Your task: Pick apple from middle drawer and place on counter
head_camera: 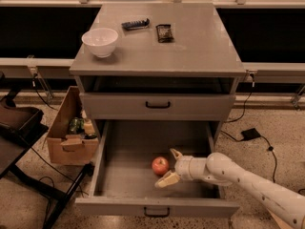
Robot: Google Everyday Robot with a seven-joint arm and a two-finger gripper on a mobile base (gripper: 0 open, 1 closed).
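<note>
The apple [160, 165], small and red-orange, lies on the floor of the open middle drawer [128, 175], near the centre. My gripper [167, 168] reaches into the drawer from the right on a white arm. Its two pale fingers are spread open, one further back and one nearer the front [167, 179], with the apple just at their tips and not held. The counter [190, 51] is the flat grey cabinet top above.
On the counter stand a white bowl [100, 41], a dark remote-like bar [135, 24] and a dark packet [165, 33]. A shut shallower drawer [157, 105] sits above the open one. A cardboard box [70, 132] stands on the floor at the left; cables lie at the right.
</note>
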